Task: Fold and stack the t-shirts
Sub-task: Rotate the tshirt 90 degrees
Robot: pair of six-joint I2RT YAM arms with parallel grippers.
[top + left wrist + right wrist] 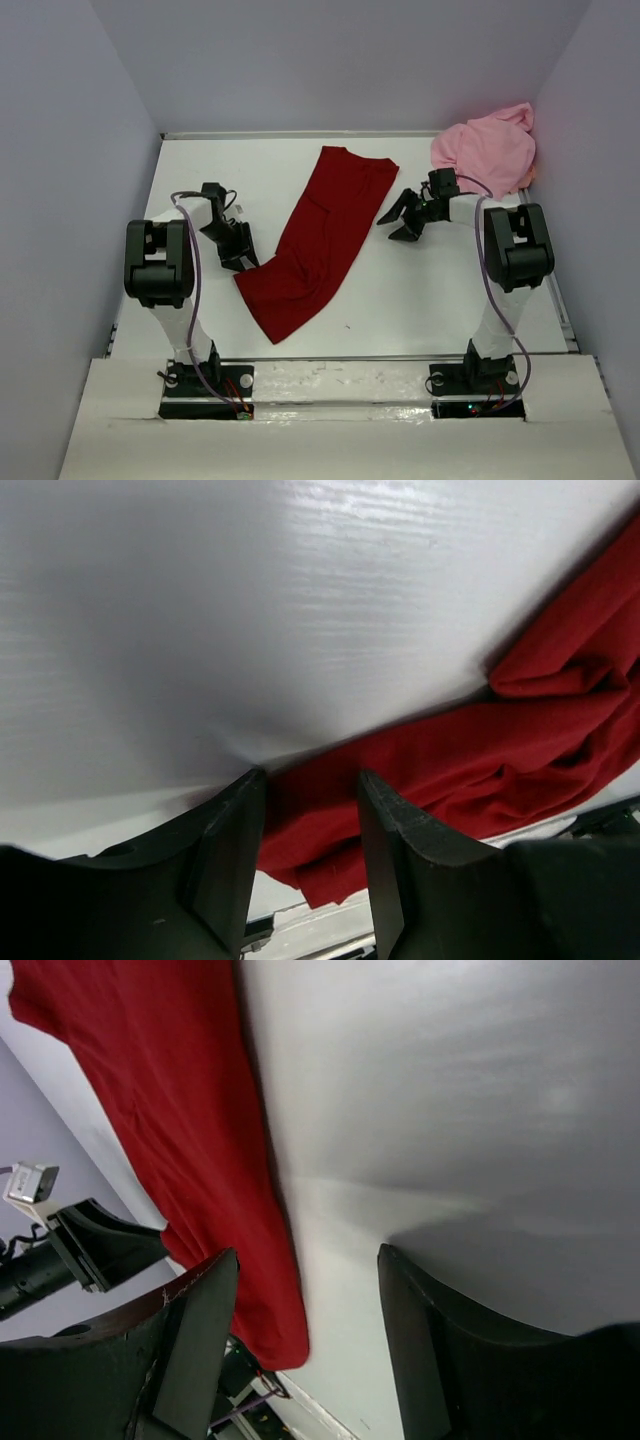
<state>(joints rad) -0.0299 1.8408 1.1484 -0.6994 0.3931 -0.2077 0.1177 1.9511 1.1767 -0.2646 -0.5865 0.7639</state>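
Note:
The dark red t-shirt (318,240) lies folded lengthwise on the white table, running from back centre to front left. At the back right corner the light pink t-shirt (487,150) sits crumpled in a heap. My left gripper (240,260) stands open just left of the red shirt's lower edge. In the left wrist view the red cloth (470,750) shows beyond the left gripper (310,795), and nothing is pinched. My right gripper (393,228) is open beside the shirt's upper right edge. The red shirt (170,1110) lies left of the right gripper (305,1265), over bare table.
Grey walls (80,150) close in the table on the left, back and right. A white raised ledge (340,375) with both arm bases runs along the near edge. The left arm's fingers (100,1250) show in the right wrist view.

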